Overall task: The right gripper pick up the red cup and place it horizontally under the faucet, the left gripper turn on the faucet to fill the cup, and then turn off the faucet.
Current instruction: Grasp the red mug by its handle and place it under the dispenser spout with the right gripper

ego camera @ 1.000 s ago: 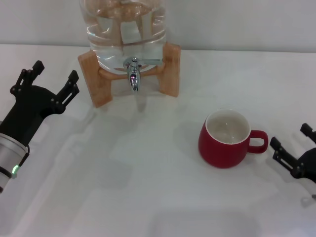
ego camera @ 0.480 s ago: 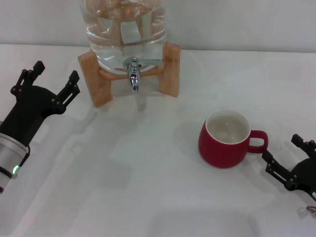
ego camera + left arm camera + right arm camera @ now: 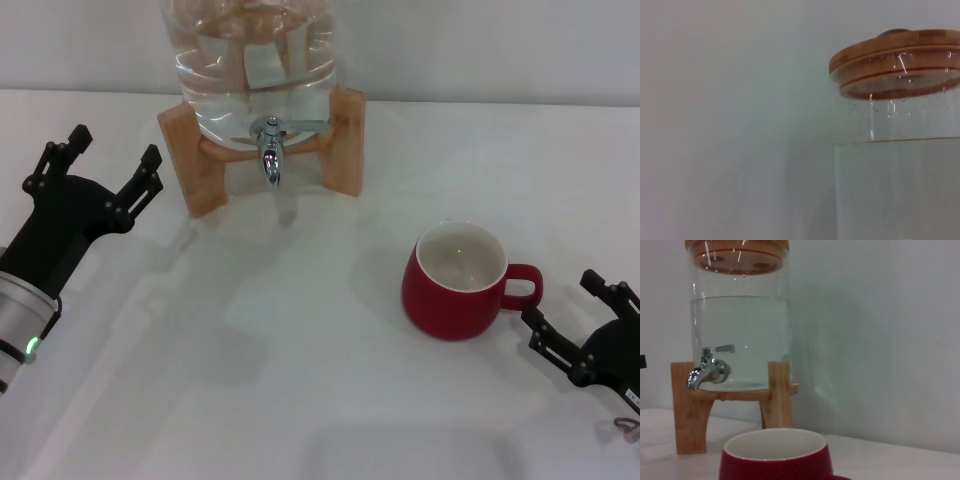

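Note:
The red cup (image 3: 458, 281) stands upright on the white table, right of centre, with its handle toward the right edge. It also shows in the right wrist view (image 3: 776, 456), close up. My right gripper (image 3: 565, 312) is open, low at the right edge, just right of the cup's handle and apart from it. The chrome faucet (image 3: 269, 146) hangs from the clear water jug (image 3: 250, 60) at the back; it also shows in the right wrist view (image 3: 707, 372). My left gripper (image 3: 100, 165) is open and empty, left of the jug's wooden stand (image 3: 192, 160).
The jug holds water and has a wooden lid (image 3: 900, 65). A white wall (image 3: 500, 40) rises behind the table. Bare white tabletop (image 3: 300, 350) lies between the stand and the cup.
My right gripper has moved down and left, toward the front edge and closer to the cup's handle. The left arm, the cup and the faucet have not moved.

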You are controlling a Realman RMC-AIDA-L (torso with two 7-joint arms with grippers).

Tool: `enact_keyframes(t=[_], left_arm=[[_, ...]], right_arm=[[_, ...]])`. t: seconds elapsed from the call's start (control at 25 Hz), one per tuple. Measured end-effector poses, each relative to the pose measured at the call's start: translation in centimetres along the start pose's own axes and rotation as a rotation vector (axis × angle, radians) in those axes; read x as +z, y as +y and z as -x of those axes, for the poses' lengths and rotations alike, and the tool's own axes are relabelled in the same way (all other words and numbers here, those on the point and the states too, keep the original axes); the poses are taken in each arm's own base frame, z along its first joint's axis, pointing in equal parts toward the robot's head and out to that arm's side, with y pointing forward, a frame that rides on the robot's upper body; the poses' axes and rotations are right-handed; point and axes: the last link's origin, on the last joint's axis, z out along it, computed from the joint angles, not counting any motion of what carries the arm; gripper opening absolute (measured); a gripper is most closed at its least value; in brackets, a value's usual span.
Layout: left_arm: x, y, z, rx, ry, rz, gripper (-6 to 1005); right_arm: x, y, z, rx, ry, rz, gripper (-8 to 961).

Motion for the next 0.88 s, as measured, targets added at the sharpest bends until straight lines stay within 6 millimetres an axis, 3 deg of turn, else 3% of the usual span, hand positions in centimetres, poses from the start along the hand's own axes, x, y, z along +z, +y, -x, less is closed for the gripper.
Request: enact_keyframes(t=[0.88], left_arm=[[-0.1, 0.0, 0.0, 0.000, 0.000, 0.000, 875]], right_arm=[[1.4, -0.1, 0.4, -0.013, 0.004, 0.018, 857]])
